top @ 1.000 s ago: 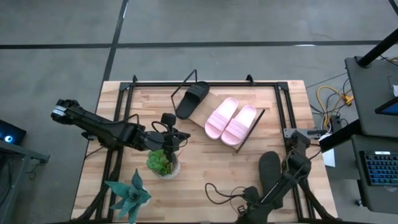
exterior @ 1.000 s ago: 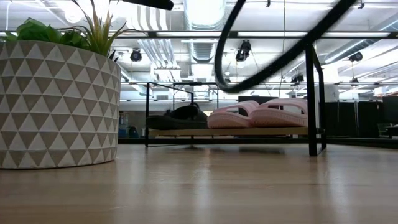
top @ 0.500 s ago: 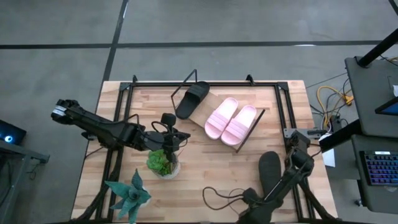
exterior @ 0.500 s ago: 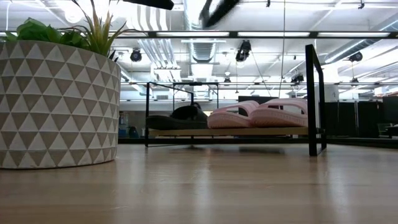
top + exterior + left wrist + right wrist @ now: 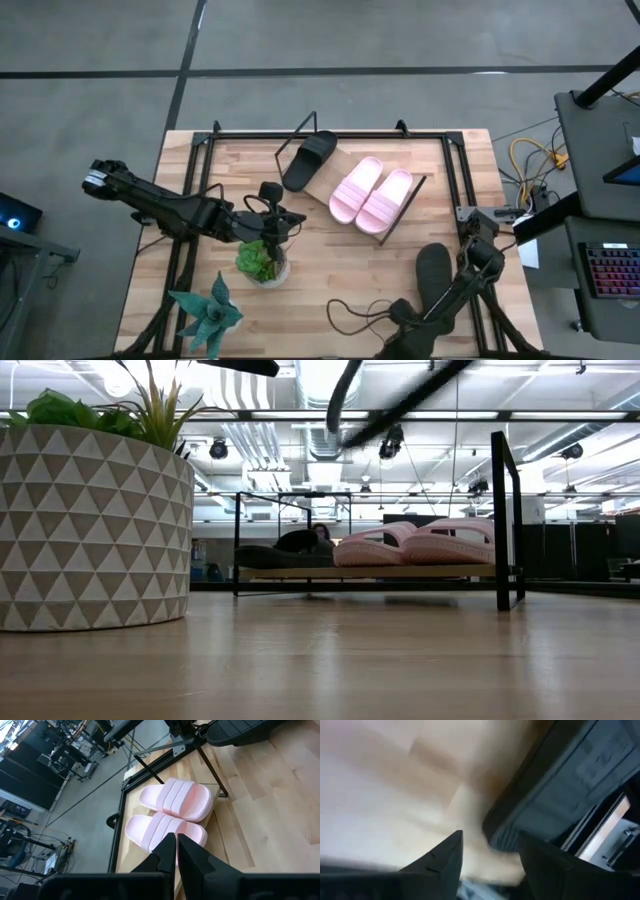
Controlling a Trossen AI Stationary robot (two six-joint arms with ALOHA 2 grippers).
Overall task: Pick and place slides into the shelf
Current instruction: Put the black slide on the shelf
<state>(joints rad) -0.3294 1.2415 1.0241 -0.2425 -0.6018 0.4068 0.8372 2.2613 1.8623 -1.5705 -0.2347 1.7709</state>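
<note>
We see a table (image 5: 330,260) of pale wood planks with a smooth, lightly satin grain. The shelf (image 5: 345,178) is a light-wood board on thin black wire. The two pink slides (image 5: 172,810) look like matt, moulded foam with ribbed straps; the black slide (image 5: 309,159) is matt too. The plant pot (image 5: 95,530) has a matt, triangle-patterned surface

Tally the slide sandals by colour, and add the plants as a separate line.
Pale pink slide sandals: 2, side by side on the slanted wooden shelf: and.
Black slide sandals: 2, one on the shelf's far end, one on the wooden table near the right arm.
Plants: 2, a potted green plant and a teal spiky plant.
Total: 6.
</note>
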